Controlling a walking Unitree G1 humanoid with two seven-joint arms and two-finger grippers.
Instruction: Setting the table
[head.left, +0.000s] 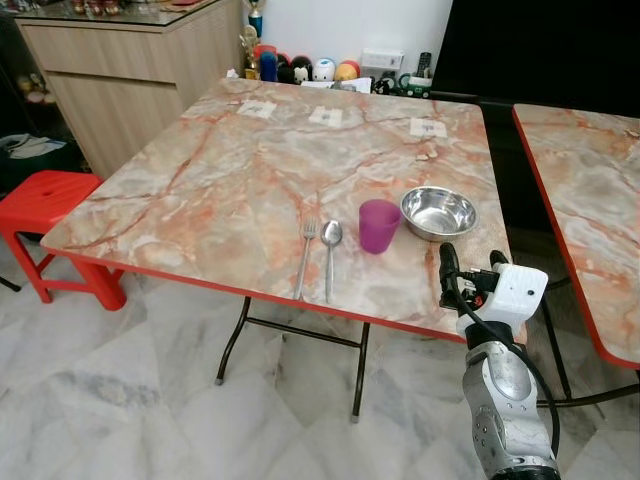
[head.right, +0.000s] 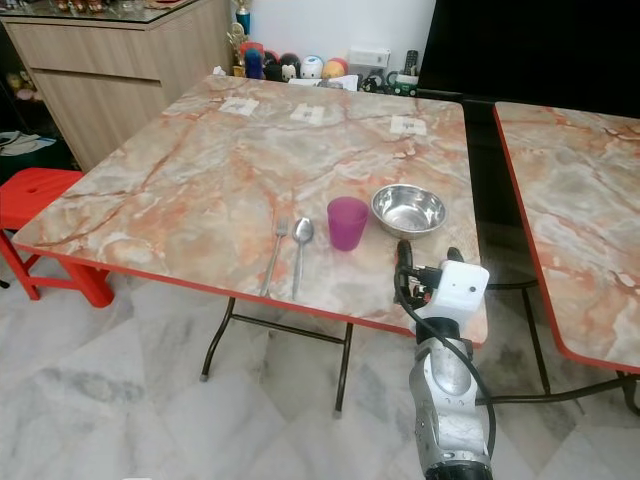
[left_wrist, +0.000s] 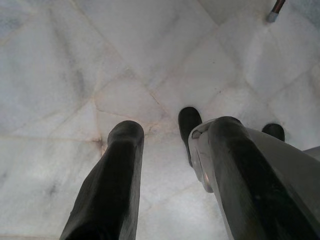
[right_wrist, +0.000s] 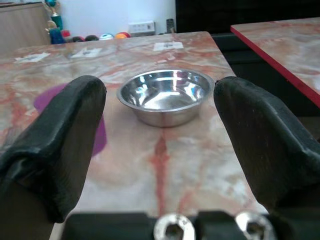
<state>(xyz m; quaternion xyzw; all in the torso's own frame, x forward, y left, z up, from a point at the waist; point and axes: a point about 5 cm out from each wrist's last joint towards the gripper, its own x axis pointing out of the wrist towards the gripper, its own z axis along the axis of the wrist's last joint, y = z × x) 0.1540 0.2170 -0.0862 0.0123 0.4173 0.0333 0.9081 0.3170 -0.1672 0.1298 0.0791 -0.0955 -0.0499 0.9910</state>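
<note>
While the left claw (left_wrist: 170, 165) hangs spread over the marble floor (left_wrist: 75, 65), the right claw (right_wrist: 160, 150) gapes empty at the table's (head.left: 230, 190) near right corner, facing the steel bowl (head.left: 438, 212). Cup (head.left: 379, 226), spoon (head.left: 330, 255) and fork (head.left: 305, 256) line the near edge.

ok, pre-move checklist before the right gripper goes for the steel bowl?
1. Right gripper open, nothing held: ok.
2. Round stainless steel bowl upright and looks empty: ok.
3. Bowl lined up between the fingers in the right wrist view: ok.
4. Translucent purple plastic cup close beside the bowl, on the side of the silver fork and silver spoon; may get clipped by a finger: not ok.
5. Bowl's target place on the marble-patterned table: cannot tell.
6. Left gripper open, pointing at the floor, out of the way: ok.
</note>
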